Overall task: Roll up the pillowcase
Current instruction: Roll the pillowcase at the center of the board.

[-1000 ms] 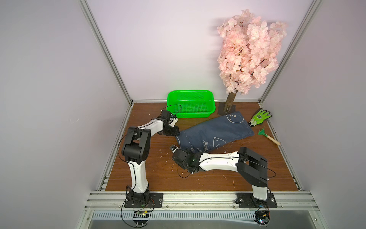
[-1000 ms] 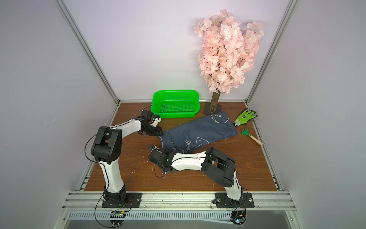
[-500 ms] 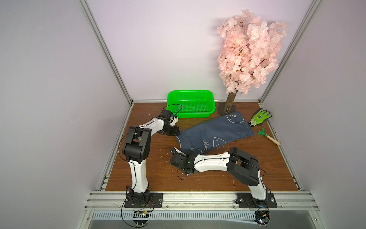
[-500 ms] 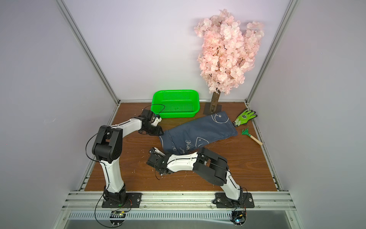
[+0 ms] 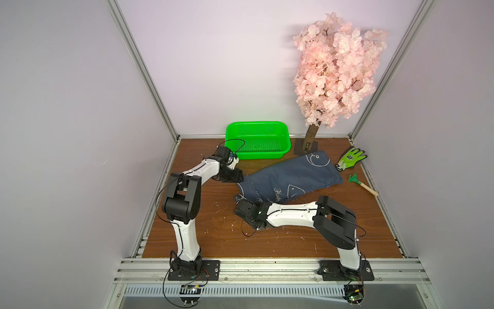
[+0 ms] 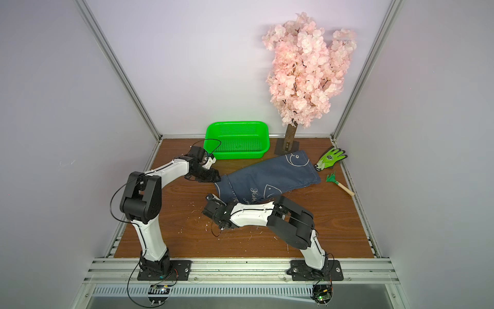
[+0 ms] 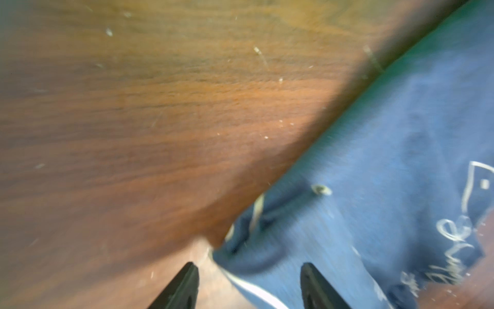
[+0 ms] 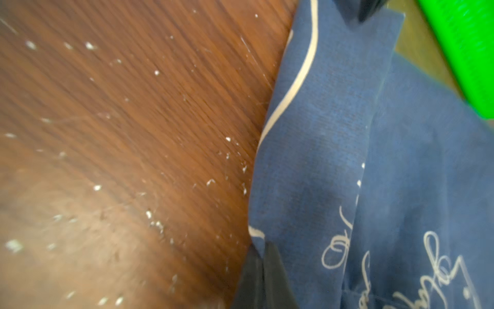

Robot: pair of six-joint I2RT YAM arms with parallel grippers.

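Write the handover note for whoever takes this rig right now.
Left gripper: open, jaws either side of one corner of the pillowcase, not gripping.
Right gripper: shut, apparently pinching the other corner of the same short end.
Pillowcase: spread diagonally on the wooden table, its far end near the green work glove, with the green basket behind it.
Done: only a narrow fold at the gripped end; no roll yet.
To do: close the left gripper, then roll toward the glove end.
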